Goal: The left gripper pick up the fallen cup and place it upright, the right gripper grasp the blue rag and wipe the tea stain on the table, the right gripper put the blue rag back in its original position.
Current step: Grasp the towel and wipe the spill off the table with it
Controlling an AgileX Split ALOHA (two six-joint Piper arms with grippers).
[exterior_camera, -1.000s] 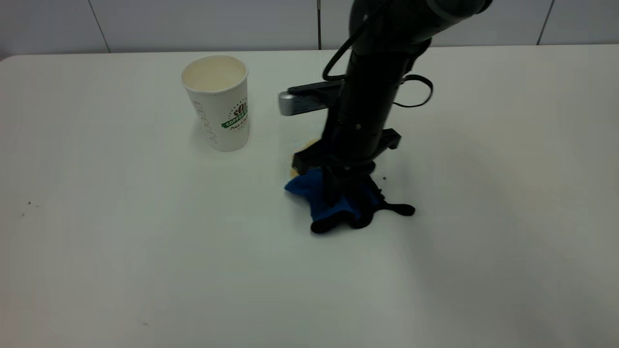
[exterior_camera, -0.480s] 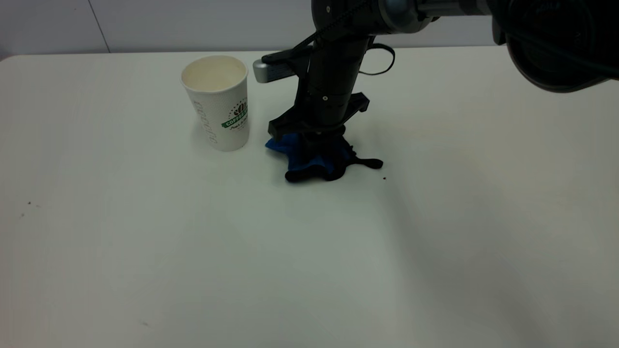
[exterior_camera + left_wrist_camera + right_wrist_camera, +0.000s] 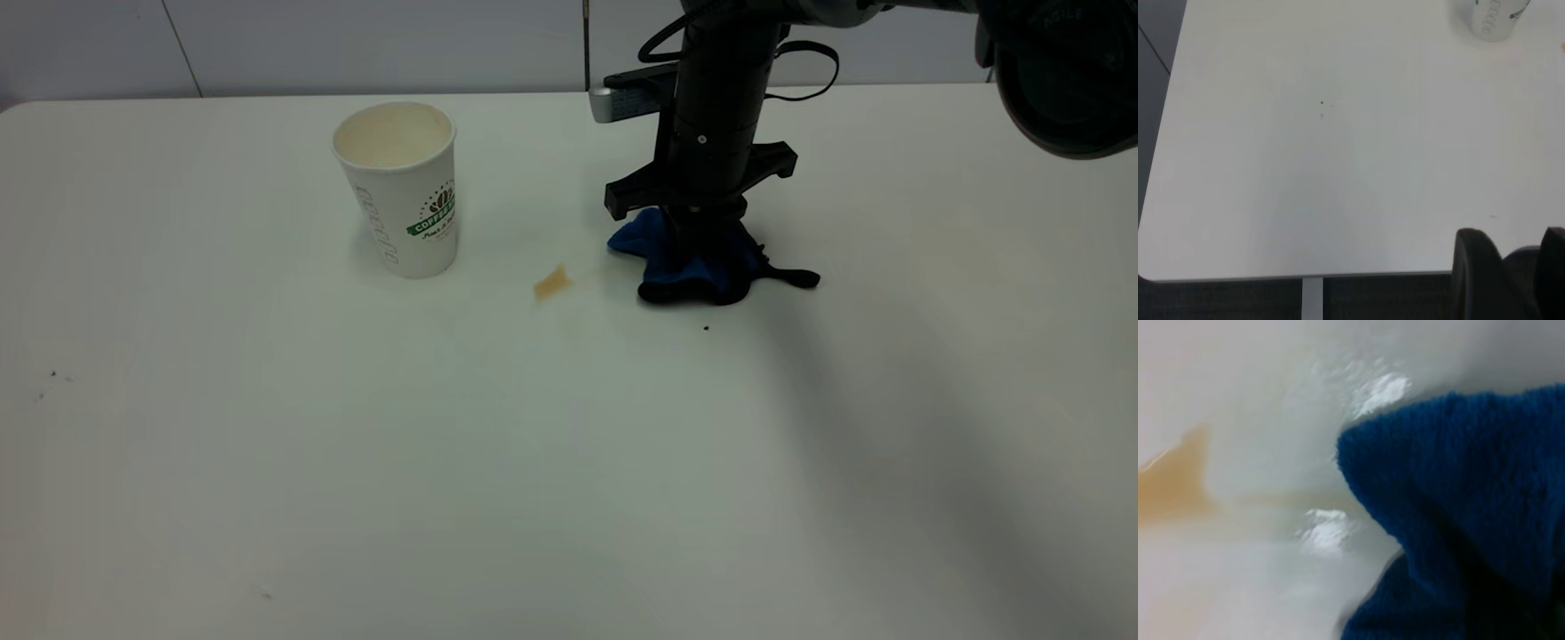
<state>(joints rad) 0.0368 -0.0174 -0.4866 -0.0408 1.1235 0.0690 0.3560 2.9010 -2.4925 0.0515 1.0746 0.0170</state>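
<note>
The cup (image 3: 400,188) stands upright on the table (image 3: 267,444) at the back left; its base also shows in the left wrist view (image 3: 1491,20). My right gripper (image 3: 698,233) points straight down, shut on the blue rag (image 3: 685,258), and presses it on the table right of the tea stain (image 3: 551,283). The stain is a small light-brown smear, uncovered, between cup and rag. The right wrist view shows the rag (image 3: 1458,507) close up beside the stain (image 3: 1171,480). My left gripper (image 3: 1511,235) is open and empty, parked beyond the table's edge.
The rag's black strap (image 3: 791,278) trails to the right. A tiny dark speck (image 3: 707,327) lies in front of the rag. A few specks (image 3: 53,375) sit at the table's left. A tiled wall (image 3: 356,44) runs behind.
My right gripper dragged the rag back over the stain toward the cup, then to the right. The stain is uncovered again and looks small. The cup has not moved.
</note>
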